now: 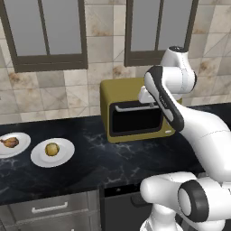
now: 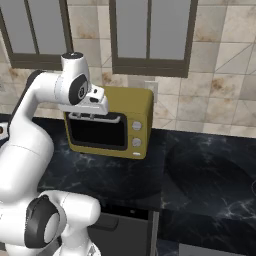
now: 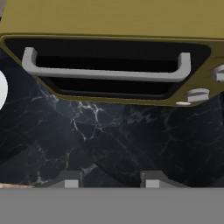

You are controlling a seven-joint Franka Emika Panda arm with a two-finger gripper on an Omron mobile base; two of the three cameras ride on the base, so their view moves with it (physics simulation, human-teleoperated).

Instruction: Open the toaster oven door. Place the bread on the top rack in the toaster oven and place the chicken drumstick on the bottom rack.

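Two white round plates sit at the left of the black marbled bench (image 1: 113, 158): the far-left plate (image 1: 21, 145) carries the chicken drumstick (image 1: 10, 142), brown-orange and irregular, lying roughly left to right; the nearer plate (image 1: 63, 153) just beside it holds the bread (image 1: 52, 149), a small yellowish-tan ball. Open bench separates them from the toaster oven (image 1: 115, 90), a boxy olive-yellow appliance with rounded corners standing against the tiled wall below two dark-framed windows. Its front faces out over the bench; the toaster oven door (image 1: 135, 121) is shut, dark glass in an olive frame. A silver bar handle (image 3: 105, 73) runs horizontally along the door's upper edge, its long axis parallel to the bench edge. Small pale knobs (image 2: 136, 134) line the oven's right side. The white arm reaches across the oven's upper right corner, hiding part of the front, and the tool (image 3: 109, 180) hangs above and in front of the handle, fingers open with nothing between them. Grey drawers sit below the bench edge.
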